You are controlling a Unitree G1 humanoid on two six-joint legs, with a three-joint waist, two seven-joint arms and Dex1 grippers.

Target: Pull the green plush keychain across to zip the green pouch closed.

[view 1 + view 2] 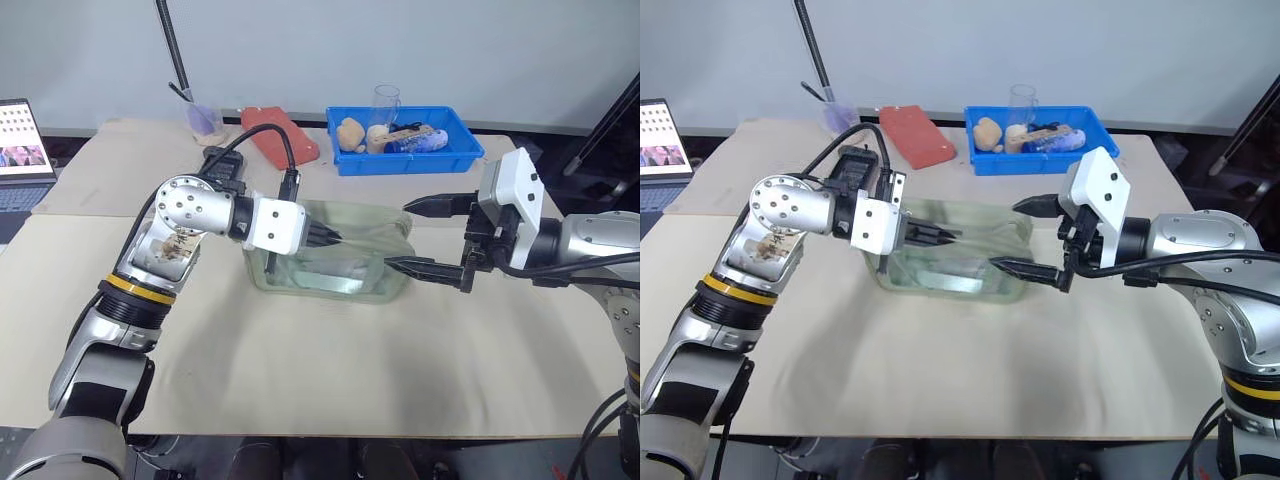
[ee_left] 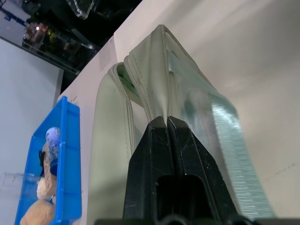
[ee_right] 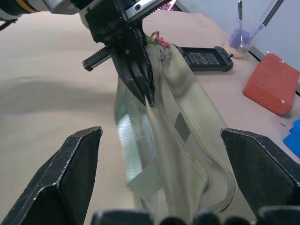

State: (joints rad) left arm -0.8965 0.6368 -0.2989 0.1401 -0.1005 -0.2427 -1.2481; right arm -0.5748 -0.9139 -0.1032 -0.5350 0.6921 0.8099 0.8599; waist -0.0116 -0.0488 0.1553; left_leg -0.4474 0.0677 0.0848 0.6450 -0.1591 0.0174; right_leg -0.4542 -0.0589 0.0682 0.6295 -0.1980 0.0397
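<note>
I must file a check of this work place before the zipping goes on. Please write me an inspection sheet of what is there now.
Surface: beige table, bare in front.
Job's things: green pouch mid-table, zipper not closed; green plush keychain on a pinkish cord at the pouch's end near the left arm.
Clutter: blue tray holding small items, red block, clear cup, black flat device.
Grippers: left gripper shut on the pouch's edge; right gripper open wide at the pouch's other end.
Cables: black cable along the left arm.
Surroundings: laptop at far left, grey wall behind.
</note>
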